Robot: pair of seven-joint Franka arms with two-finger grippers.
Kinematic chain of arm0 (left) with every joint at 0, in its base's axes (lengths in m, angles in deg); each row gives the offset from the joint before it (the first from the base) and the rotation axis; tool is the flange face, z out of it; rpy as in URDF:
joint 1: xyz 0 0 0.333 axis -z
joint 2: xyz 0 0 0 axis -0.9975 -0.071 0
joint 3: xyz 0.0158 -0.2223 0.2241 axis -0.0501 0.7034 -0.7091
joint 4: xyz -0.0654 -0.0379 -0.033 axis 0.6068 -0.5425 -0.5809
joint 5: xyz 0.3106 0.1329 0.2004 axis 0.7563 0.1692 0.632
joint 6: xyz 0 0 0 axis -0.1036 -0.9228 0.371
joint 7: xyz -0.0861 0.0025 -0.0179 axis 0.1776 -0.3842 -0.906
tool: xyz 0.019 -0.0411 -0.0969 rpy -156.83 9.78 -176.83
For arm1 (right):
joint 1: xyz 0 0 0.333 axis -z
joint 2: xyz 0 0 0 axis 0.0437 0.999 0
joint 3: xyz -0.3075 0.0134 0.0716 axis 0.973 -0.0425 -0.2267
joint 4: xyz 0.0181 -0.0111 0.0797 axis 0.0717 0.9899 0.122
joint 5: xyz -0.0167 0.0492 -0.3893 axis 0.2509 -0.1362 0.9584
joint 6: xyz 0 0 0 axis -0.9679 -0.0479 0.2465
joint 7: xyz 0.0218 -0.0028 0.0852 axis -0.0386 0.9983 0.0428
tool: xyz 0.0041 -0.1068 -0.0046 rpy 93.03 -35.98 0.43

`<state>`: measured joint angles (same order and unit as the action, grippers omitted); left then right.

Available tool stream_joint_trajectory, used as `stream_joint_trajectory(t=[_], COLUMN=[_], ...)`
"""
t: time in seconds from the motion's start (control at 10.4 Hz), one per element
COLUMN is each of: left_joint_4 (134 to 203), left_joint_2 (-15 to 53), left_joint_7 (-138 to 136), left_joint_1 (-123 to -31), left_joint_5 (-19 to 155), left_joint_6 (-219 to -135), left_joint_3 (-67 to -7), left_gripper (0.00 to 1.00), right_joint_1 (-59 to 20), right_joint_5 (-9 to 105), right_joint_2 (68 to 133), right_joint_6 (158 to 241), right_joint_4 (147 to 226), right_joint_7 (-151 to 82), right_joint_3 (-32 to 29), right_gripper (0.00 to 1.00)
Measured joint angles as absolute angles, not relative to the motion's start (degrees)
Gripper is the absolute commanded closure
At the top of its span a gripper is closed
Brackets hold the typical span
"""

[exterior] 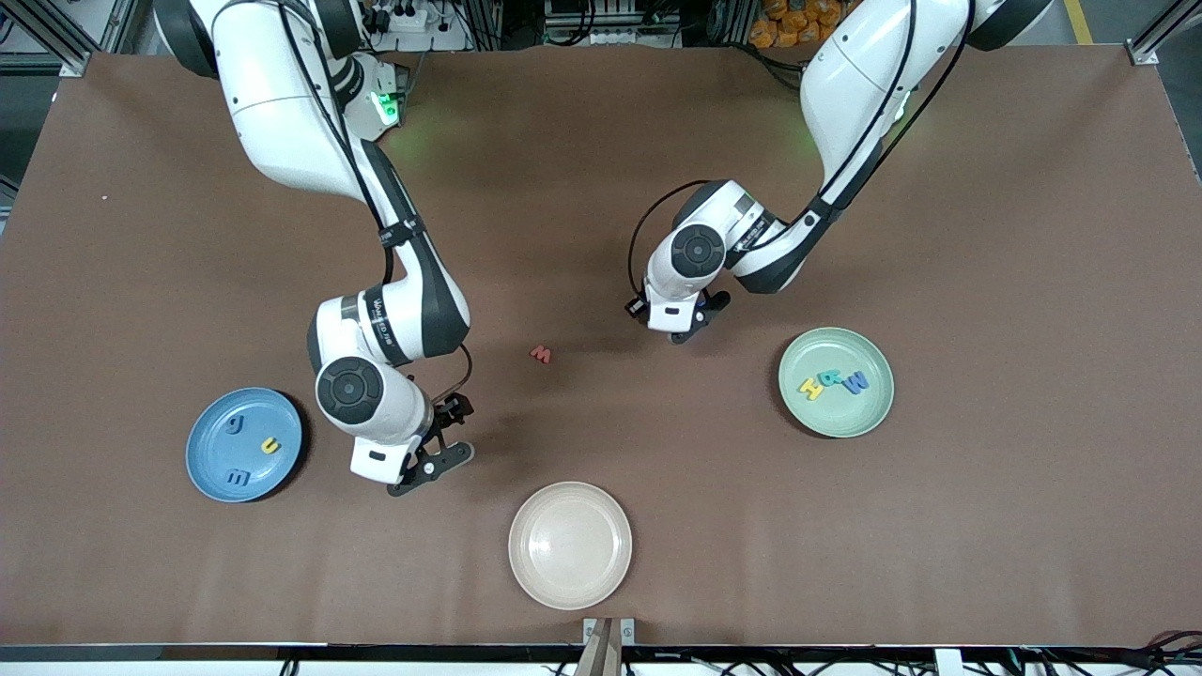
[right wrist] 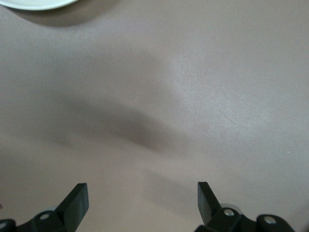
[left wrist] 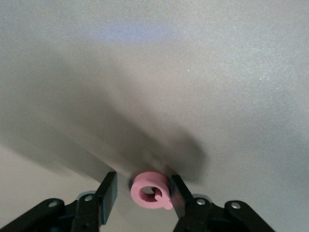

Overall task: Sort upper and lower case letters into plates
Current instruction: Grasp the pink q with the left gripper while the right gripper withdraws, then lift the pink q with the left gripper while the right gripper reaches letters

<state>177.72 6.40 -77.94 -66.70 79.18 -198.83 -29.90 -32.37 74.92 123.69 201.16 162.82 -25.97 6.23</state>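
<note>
My left gripper (exterior: 683, 330) is low over the middle of the table, open. A pink-red letter Q (left wrist: 150, 191) lies on the table between its fingers (left wrist: 143, 178), touching one finger and apart from the other. Another red letter (exterior: 541, 354) lies on the table beside it, toward the right arm's end. The pale green plate (exterior: 836, 420) holds a yellow, a teal and a blue letter. The blue plate (exterior: 208, 453) holds two blue letters and a yellow one. My right gripper (exterior: 463, 432) is open and empty beside the blue plate, over bare table (right wrist: 142, 193).
A cream-beige plate (exterior: 570, 545) sits empty near the front edge, between the two other plates; its rim shows in the right wrist view (right wrist: 34, 4). The brown table mat is otherwise bare around both grippers.
</note>
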Motion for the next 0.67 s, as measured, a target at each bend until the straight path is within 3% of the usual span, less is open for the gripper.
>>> stream_joint_trajectory(t=[0.67], left_joint_4=[177.73], left_joint_2=[6.40], left_joint_7=[-79.24], left_joint_1=[-66.37], left_joint_5=[79.18], left_joint_6=[-198.83], left_joint_3=[-29.37], left_gripper=[0.47], right_joint_1=[-32.65], right_joint_5=[74.92], right_joint_2=[123.69], right_joint_6=[201.16], right_joint_4=[162.82], right_joint_7=[-25.97], right_joint_3=[6.23], right_gripper=[0.00])
